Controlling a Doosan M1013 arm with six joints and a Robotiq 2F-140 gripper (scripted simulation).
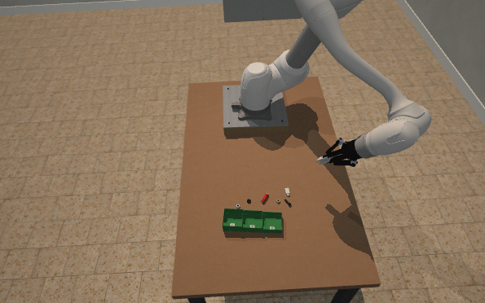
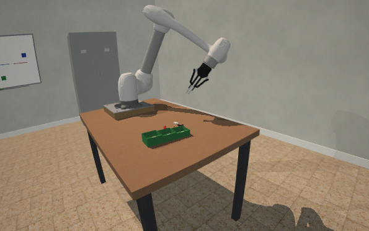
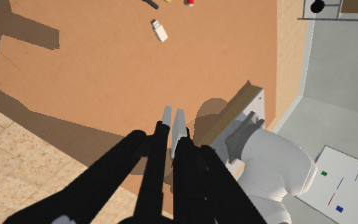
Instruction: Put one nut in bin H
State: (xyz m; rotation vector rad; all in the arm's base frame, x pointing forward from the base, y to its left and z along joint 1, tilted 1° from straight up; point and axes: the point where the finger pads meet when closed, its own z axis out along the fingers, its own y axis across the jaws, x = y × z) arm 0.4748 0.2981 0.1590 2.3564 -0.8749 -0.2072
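Three joined green bins (image 1: 253,222) stand near the middle of the table, and they also show in the exterior view (image 2: 166,136). Each has a white label too small to read. Behind them lies a row of small parts: a pale nut-like piece (image 1: 237,206), a black round piece (image 1: 249,201), a red cylinder (image 1: 265,198), a small yellow nut (image 1: 278,201), a black bolt (image 1: 288,203) and a white block (image 1: 287,191). My gripper (image 1: 323,160) (image 2: 188,91) is shut and empty. It hangs high above the table's right edge, far from the parts. In the wrist view its fingertips are together, and the white block (image 3: 159,30) lies ahead.
The arm's grey base plate (image 1: 255,111) sits at the table's far end. The table's right edge runs just under the gripper. The parts lie close to the back wall of the bins.
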